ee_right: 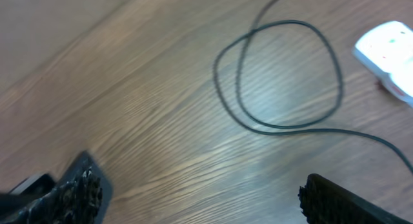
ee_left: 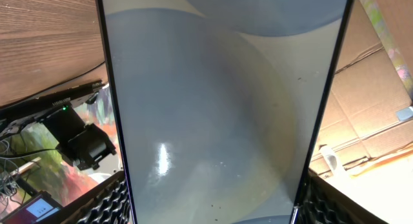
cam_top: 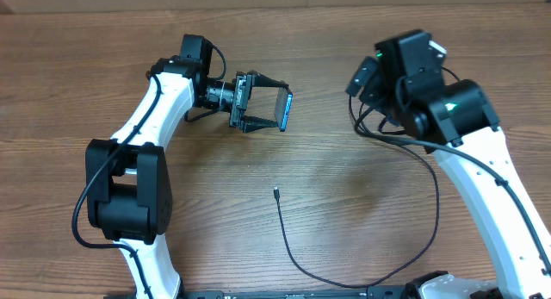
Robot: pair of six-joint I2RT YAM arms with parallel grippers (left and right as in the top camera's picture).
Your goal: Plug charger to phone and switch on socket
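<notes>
Now left pincer [cam_top: 269,106] pinches the phone [ee_left: 219,108] edgewise, right pincer [ee_right: 206,197] gapes empty above the looped charger [ee_right: 277,127].

Phone up, charger down
The phone [ee_left: 219,108] is held on its edge in the left tool [cam_top: 280,109]. The thin black charger [cam_top: 276,196] lies loose on the table [cam_top: 344,161], looped near the white socket [ee_right: 390,46].

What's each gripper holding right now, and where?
Left gripper holds the phone by its two long edges; right gripper is open, holding nothing.
</notes>
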